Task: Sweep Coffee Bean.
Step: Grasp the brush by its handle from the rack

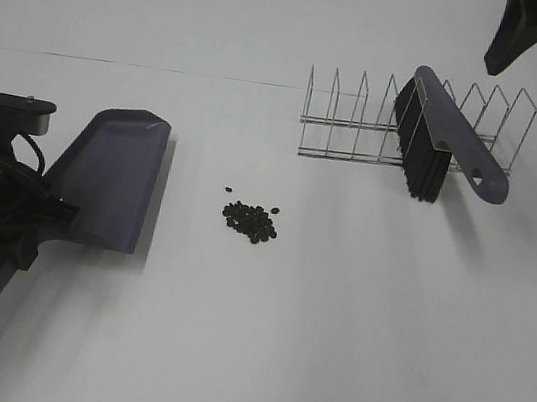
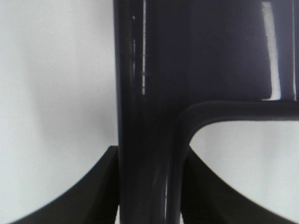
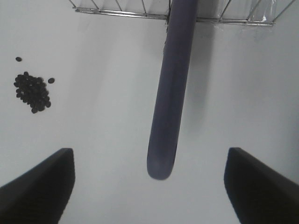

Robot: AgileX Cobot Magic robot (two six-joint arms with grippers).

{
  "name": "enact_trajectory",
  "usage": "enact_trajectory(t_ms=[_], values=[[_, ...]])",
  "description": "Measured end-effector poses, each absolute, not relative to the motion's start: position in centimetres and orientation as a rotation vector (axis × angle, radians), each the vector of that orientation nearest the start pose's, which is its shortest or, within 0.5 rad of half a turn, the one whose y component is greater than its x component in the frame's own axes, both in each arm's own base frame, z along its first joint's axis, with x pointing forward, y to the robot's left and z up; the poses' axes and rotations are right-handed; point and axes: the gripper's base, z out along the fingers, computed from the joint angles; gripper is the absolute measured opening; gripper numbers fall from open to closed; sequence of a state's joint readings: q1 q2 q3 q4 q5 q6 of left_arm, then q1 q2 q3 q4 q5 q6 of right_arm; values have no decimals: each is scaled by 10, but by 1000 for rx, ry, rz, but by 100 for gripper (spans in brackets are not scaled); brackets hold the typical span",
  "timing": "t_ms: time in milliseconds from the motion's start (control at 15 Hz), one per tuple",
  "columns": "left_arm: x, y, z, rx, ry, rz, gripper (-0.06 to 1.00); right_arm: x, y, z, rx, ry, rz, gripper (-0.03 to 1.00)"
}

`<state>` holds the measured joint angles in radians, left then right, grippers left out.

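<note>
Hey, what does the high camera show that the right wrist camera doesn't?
Only the high view: the dustpan and the brush bristles. Both: the right end effector open, the coffee beans, the brush handle and the wire rack.

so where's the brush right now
In the exterior high view the brush stands in the wire rack on the right side, bristles down; the coffee beans lie apart to its left, nearer the camera.
</note>
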<state>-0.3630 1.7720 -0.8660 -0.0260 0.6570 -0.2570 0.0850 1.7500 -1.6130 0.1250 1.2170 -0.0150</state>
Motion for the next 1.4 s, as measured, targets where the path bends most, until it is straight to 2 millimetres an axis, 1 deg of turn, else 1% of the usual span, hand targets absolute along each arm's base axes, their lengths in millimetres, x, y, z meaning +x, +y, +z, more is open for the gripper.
enact_trajectory(t_ms=[67,200,333,400,600,733,800,933,1067,1267,1400], values=[[270,-104,133,132,3059,-66,31,376,44,309,-99,2849,216,76],[270,-104,133,134,3060,-63,31,385,50,295,-73,2881,304,76],[270,-104,133,134,3061,-63,31,393,52,283,-38,2912,332,75],[270,-104,133,135,3063,-62,31,412,54,264,-35,2938,329,73],[268,-103,133,149,3080,-41,31,446,52,238,-85,2943,252,72],[268,-102,133,164,3086,-25,31,464,47,220,-73,2952,233,72],[268,-102,133,164,3086,-25,31,467,46,216,-75,2953,232,72],[268,-101,133,173,3084,-18,31,479,39,197,-78,2968,228,72],[268,-101,133,176,3083,-15,31,488,32,186,-61,2970,229,72],[268,-101,133,180,3082,-12,31,495,29,168,-69,2987,255,71],[268,-101,133,184,3081,-8,31,502,31,158,-61,2983,287,70]])
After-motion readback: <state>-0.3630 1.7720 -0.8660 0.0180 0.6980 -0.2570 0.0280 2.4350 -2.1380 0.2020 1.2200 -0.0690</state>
